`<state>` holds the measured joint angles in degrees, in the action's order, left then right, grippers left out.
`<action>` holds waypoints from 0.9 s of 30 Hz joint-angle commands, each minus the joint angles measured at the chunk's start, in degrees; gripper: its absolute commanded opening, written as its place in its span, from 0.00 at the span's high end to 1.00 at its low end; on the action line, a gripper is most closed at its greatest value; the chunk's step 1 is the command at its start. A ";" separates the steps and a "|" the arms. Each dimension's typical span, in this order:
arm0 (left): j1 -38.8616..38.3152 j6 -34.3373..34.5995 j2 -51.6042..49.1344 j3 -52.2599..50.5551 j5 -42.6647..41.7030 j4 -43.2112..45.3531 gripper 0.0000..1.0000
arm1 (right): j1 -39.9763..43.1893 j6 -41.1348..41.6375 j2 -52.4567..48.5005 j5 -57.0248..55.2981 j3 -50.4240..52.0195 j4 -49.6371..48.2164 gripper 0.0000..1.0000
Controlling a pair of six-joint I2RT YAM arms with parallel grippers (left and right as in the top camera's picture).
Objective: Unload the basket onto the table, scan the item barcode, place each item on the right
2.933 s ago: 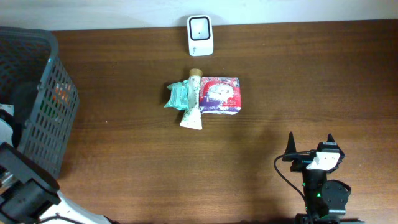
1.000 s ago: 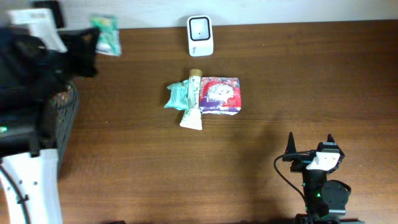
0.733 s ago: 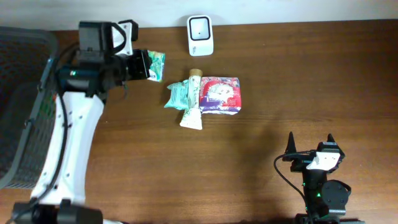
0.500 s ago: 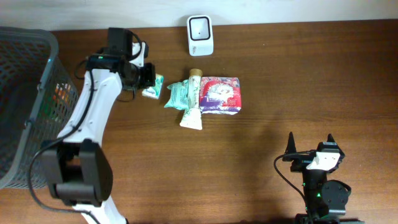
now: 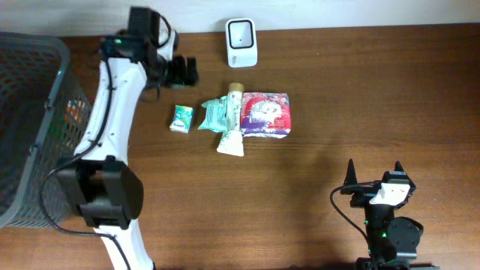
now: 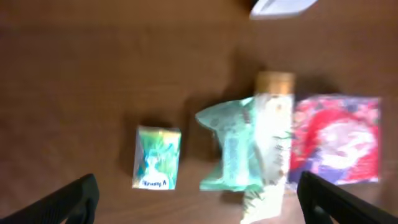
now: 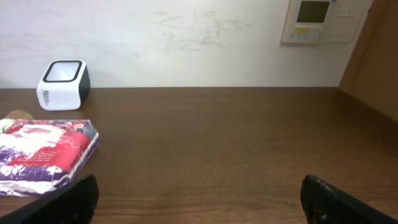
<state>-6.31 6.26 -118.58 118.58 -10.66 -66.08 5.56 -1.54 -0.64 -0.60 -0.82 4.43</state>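
Overhead and wrist views, item-handling step. My left pincer [image 5: 186,72] hangs spread wide and pinching nothing, at 12 o'clock of the small green box [image 5: 181,118], which lies flat and free on the table [image 5: 337,97]. The box sits just beside the green pouch [image 5: 214,115], at 9 o'clock of it. A tube [image 5: 234,120] and a red-and-purple pack [image 5: 265,114] make up the remainder of the pile. The barcode scanner [image 5: 241,32] stands at 12 o'clock of the pile, near it, and the basket [image 5: 30,67] stands well apart at 9 o'clock. My right pincer [image 5: 373,178] is parked, spread and empty, at 5 o'clock. I judge the step to be between items. The next move calls for closing on one item and presenting its barcode to the scanner window. My left wrist view is blurred, so I cannot tell which face of the box carries the code.
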 commanded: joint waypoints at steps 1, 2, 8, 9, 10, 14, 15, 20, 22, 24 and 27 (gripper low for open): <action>1.57 -0.33 2.54 16.09 -0.66 -5.55 0.01 | -0.35 0.48 0.35 -0.09 0.50 0.15 0.01; 2.29 -0.33 3.17 19.39 -0.66 -7.08 0.01 | -0.35 0.48 0.35 -0.09 0.50 0.15 0.01; 16.57 0.63 14.16 28.70 -0.68 -11.34 0.01 | -0.35 0.48 0.35 -0.09 0.50 0.15 0.01; 21.03 1.44 15.63 28.70 -0.68 -11.34 0.01 | -0.35 0.48 0.35 -0.09 0.50 0.15 0.01; 25.42 1.42 16.50 28.70 -0.66 -11.34 0.01 | -0.35 0.48 0.35 -0.09 0.50 0.15 0.01; 42.73 1.44 14.91 28.68 -0.46 -11.17 0.01 | -0.35 0.48 0.35 -0.07 0.50 0.15 0.01; 44.96 1.81 13.44 28.68 -0.48 -11.17 0.01 | -0.35 0.48 0.35 -0.09 0.50 0.15 0.01; 46.12 7.02 3.15 28.63 -0.68 -11.13 0.01 | -0.35 0.48 0.35 -0.09 0.50 0.15 0.01; 46.12 6.99 -0.31 28.61 -0.72 -11.67 0.01 | -0.35 0.48 0.35 -0.07 0.50 0.15 0.01; 46.10 6.97 -4.13 28.61 -2.27 -12.81 0.01 | -0.35 0.48 0.33 -0.09 0.50 0.15 0.01; 44.37 3.69 -9.01 28.61 -1.22 -14.47 0.01 | -0.35 0.48 0.35 -0.09 0.50 0.15 0.01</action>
<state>39.46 12.73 -124.88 146.96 -11.92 -79.85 5.56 -1.48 -0.62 -0.58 -0.82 4.47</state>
